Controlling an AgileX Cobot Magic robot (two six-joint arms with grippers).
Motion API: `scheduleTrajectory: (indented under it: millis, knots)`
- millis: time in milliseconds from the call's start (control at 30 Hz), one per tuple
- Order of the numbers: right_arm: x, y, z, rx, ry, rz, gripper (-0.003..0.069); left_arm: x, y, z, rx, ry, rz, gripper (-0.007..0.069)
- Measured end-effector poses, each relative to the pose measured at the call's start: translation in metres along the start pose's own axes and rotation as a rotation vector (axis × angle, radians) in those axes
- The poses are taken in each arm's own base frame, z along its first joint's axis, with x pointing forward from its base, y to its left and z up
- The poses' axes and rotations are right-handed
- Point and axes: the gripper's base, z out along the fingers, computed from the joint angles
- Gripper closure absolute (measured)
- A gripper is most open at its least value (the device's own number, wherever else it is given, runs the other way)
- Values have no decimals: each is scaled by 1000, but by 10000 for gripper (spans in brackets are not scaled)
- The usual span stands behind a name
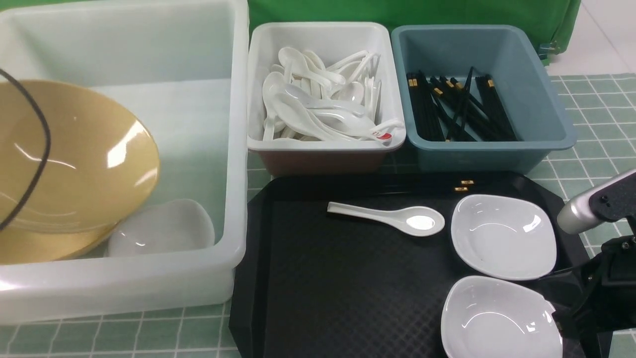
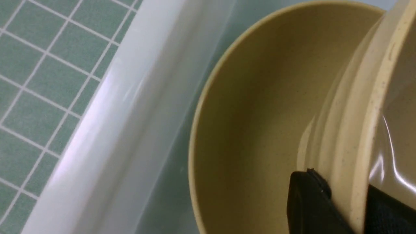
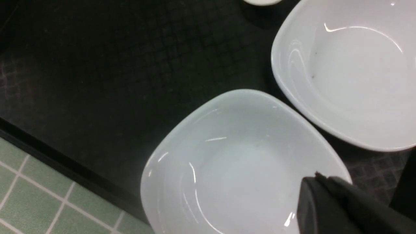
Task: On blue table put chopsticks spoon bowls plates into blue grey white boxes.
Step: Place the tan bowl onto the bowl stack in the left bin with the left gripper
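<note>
Pale-green checked table [image 1: 603,129] under black tray [image 1: 323,288], green curtain [image 1: 422,12] behind.

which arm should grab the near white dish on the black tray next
Right. The right gripper sits at the rim of the near white rounded-square dish on the black octagonal tray; the left gripper is clamped on a glossy tan-yellow bowl inside the large translucent white tub.
</note>
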Motion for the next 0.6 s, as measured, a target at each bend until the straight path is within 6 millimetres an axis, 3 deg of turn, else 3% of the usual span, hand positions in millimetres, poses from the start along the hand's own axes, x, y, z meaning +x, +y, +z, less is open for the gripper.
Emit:
scheduleTrajectory:
  millis: [67, 333, 400, 467, 600]
  knots:
    - [0, 0, 0, 0, 0, 0, 611, 1, 1, 3, -6, -16, 15, 549]
    - [0, 1, 0, -13, -5, 21, 611, 0, 2, -2, -13, -23, 42, 119]
    - [0, 1, 0, -14, -4, 20, 609, -1, 2, -8, -12, -22, 39, 77]
    - [1, 1, 0, -13, 12, 10, 592, -7, -1, -35, 5, -58, 28, 8]
    - [7, -1, 0, 10, 76, -10, 515, -12, -11, -92, 59, -210, 80, 23]
